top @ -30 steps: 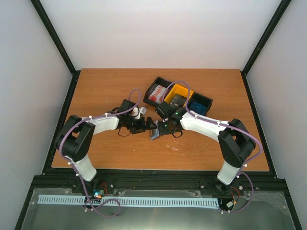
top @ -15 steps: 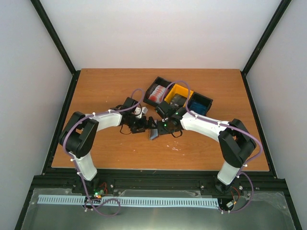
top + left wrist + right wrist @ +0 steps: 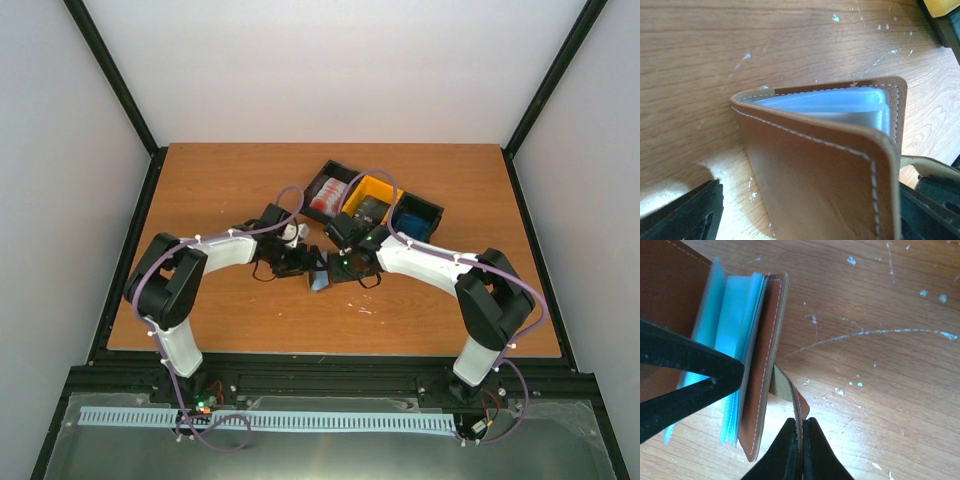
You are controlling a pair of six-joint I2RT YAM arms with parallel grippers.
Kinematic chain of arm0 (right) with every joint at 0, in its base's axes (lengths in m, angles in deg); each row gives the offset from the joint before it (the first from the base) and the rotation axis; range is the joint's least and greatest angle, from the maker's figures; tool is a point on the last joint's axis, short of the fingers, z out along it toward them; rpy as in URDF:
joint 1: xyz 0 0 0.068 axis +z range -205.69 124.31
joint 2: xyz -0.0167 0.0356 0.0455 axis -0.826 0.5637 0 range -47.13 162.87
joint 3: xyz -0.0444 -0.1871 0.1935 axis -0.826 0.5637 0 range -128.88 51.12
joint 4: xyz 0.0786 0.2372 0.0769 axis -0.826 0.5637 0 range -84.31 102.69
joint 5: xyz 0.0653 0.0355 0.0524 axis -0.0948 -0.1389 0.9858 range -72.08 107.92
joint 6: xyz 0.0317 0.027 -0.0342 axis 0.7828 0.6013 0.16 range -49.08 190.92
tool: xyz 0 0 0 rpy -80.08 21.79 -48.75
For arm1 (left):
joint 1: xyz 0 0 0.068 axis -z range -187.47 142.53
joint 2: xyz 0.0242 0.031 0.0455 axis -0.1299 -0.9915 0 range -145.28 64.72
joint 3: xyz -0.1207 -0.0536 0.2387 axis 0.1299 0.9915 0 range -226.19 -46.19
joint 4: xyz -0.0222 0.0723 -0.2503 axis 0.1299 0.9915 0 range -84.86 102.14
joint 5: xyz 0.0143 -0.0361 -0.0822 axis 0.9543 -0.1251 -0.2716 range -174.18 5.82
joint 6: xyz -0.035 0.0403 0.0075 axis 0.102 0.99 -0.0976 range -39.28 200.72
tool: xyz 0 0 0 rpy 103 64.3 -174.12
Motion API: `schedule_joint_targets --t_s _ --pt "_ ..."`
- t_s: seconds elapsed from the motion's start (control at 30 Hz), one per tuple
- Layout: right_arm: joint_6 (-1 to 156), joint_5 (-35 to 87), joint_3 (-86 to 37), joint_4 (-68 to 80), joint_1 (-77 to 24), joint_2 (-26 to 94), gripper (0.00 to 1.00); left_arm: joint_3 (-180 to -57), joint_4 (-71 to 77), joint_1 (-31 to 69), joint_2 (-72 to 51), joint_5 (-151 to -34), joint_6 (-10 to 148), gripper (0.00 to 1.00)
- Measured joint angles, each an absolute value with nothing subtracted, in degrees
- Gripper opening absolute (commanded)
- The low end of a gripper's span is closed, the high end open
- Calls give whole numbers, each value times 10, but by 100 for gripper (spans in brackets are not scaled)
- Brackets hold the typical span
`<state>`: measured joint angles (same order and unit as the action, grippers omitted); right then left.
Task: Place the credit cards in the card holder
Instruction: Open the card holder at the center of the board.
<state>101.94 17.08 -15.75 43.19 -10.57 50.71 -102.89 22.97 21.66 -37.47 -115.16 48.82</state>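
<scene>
The card holder [image 3: 320, 279] is a brown bifold wallet with pale blue sleeves, standing partly open on the table between the two arms. My right gripper [image 3: 801, 440] is shut on its snap tab [image 3: 799, 402]. My left gripper [image 3: 810, 215] is open and straddles the near cover [image 3: 815, 185]; its left finger [image 3: 687, 215] stands clear of the leather. One left finger [image 3: 690, 375] crosses the sleeves in the right wrist view. The credit cards lie in the bins behind: red-and-white [image 3: 328, 195], dark [image 3: 370, 209] and blue [image 3: 410, 218].
Three bins stand in a row at the back right of the arms: black [image 3: 318, 180], yellow [image 3: 383, 186], black [image 3: 434, 211]. A yellow bin corner [image 3: 945, 7] shows in the left wrist view. The wooden table [image 3: 220, 190] has black frame rails along its edges.
My left gripper has moved down slightly at the card holder and now has its jaws around the cover, slightly narrower than before. The right gripper has kept its hold on the tab.
</scene>
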Motion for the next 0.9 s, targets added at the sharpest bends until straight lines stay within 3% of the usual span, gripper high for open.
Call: schedule_joint_targets --t_s 0.1,0.3,0.5,0.9 --pt "1022 170 -154 432 -106 507 3 -1025 227 217 -373 -1152 491 86" --pt "1025 168 -154 434 -107 507 3 -1013 218 217 -363 -1156 497 96" --pt "1025 168 -153 434 -107 507 3 -1011 219 218 -358 -1157 503 97" --pt "1026 165 -151 434 -107 507 3 -1008 235 219 -357 -1128 503 66"
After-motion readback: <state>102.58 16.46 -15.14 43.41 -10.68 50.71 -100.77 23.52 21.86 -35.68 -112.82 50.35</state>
